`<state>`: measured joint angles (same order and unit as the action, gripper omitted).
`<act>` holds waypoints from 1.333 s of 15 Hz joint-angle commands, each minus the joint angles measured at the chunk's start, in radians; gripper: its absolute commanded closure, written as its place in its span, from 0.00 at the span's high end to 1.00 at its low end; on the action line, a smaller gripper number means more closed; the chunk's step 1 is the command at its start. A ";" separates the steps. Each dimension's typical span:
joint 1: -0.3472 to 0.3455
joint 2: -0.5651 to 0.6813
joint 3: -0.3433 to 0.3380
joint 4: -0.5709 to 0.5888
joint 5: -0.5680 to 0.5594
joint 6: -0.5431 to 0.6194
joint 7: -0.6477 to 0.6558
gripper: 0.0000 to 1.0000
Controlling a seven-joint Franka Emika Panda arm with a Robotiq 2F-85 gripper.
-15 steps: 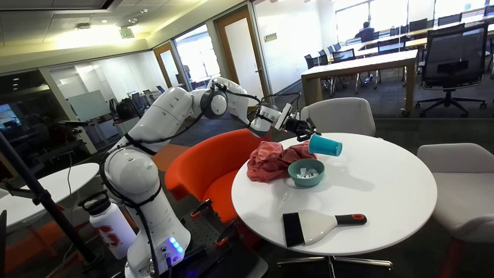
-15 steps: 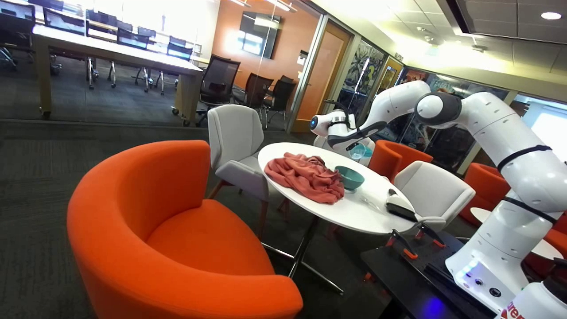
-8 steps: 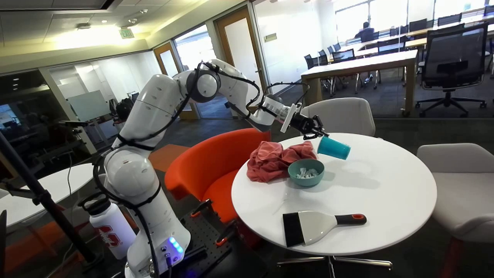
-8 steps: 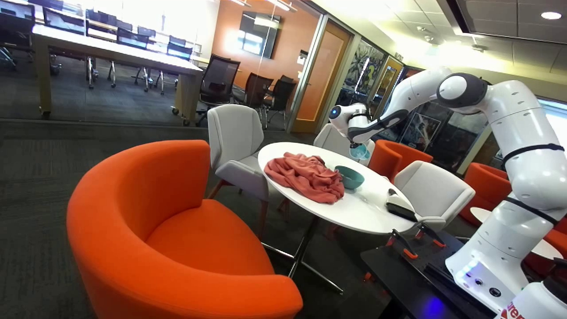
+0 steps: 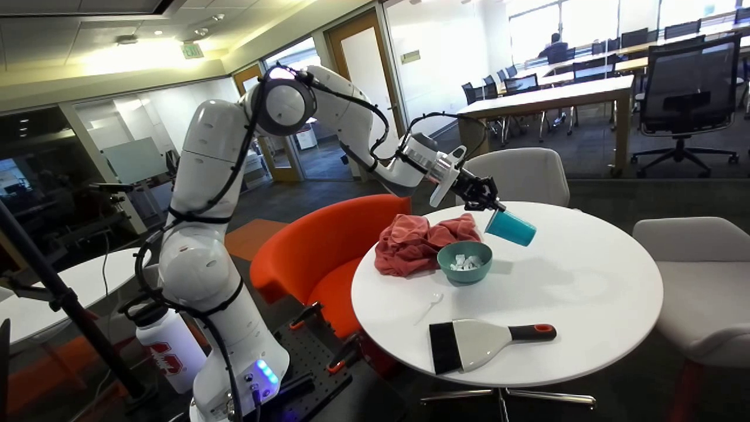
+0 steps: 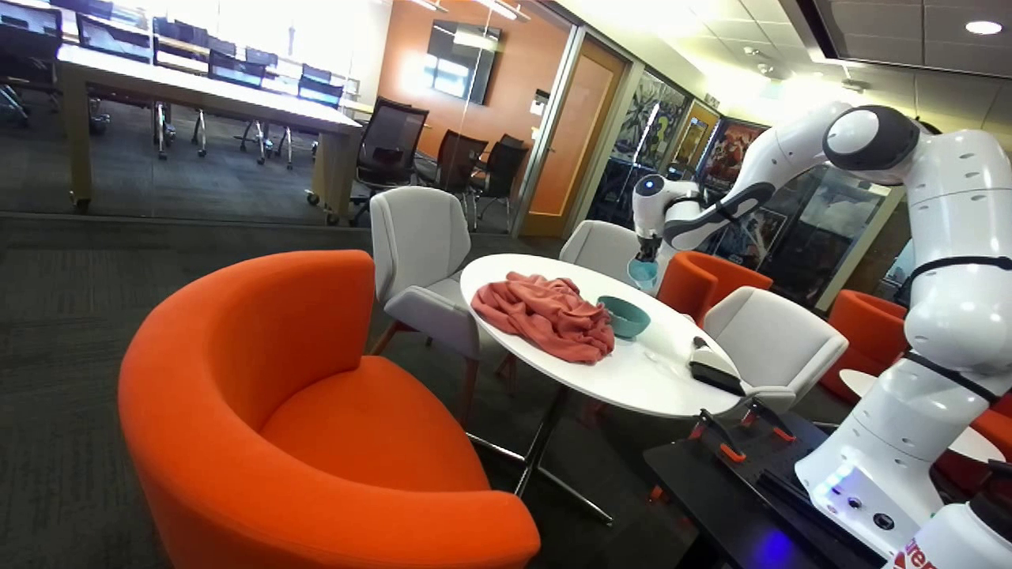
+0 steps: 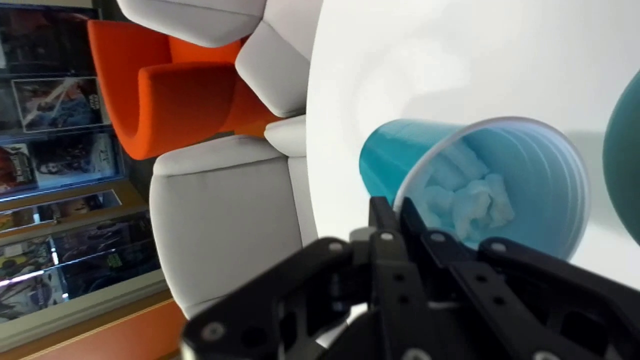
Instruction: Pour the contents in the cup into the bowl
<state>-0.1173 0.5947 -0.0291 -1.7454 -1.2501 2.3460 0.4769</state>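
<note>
My gripper is shut on the near rim of a blue cup, one finger inside and one outside. White chunks lie inside the cup. In both exterior views the cup hangs from the gripper, tilted, above the table. In an exterior view its base points down and to the right. The green bowl stands on the table to the lower left of the cup, holding white pieces. The bowl shows partly at the wrist view's right edge.
A crumpled red cloth lies against the bowl on the white round table. A clear plastic spoon and a white brush-like tool with a dark handle lie nearer the front. Grey and orange chairs surround the table.
In an exterior view the cup has moved right and slightly down, away from the bowl, and tilted back from nearly level. The arm's elbow has risen and drawn back. The gripper keeps its hold.
</note>
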 commanded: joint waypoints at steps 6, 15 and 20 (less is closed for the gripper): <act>0.019 -0.018 -0.052 -0.032 0.028 0.080 0.023 0.06; -0.224 -0.084 0.020 -0.108 0.715 0.397 -0.346 0.01; -0.477 -0.063 0.253 -0.074 1.177 0.333 -0.734 0.01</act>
<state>-0.4691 0.5540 0.0968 -1.8081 -0.2669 2.7254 -0.0874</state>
